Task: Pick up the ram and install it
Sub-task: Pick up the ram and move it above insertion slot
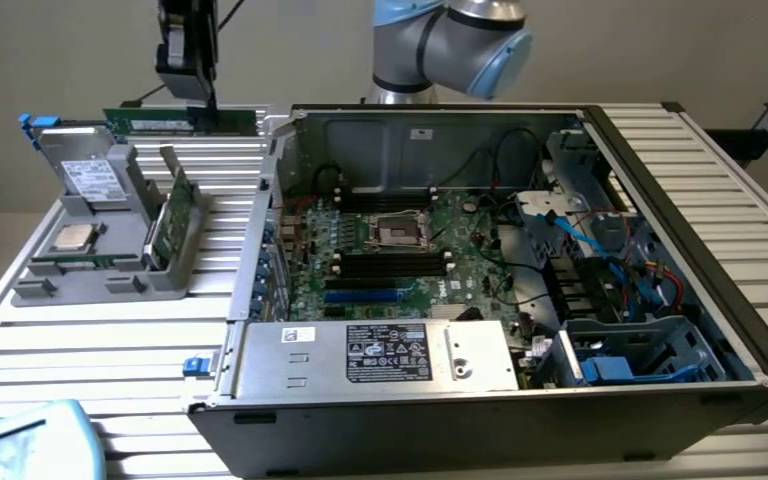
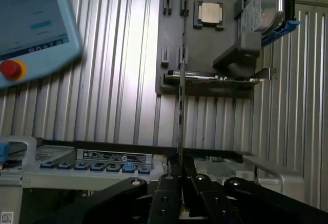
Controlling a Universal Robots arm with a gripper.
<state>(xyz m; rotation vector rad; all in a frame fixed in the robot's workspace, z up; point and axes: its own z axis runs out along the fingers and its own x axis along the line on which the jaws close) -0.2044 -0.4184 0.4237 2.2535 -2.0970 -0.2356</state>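
One long, thin dark-green ram stick with black chips (image 1: pixel 171 121) is pinched between the pressed-together fingers of the black end effector (image 2: pixel 180 165), up over the far left of the ribbed metal bench (image 1: pixel 117 340), left of the open black computer case (image 1: pixel 491 430). It's judged light and stiff, but fragile. Best gripped mid-length on the flat faces, with the contacts left alone.

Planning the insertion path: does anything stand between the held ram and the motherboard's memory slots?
Yes. The gripper holds the ram outside the open-topped case, toward the exterior view's left. The case's side wall stands between it and the black slots on the motherboard. Nothing visible covers those slots from above.
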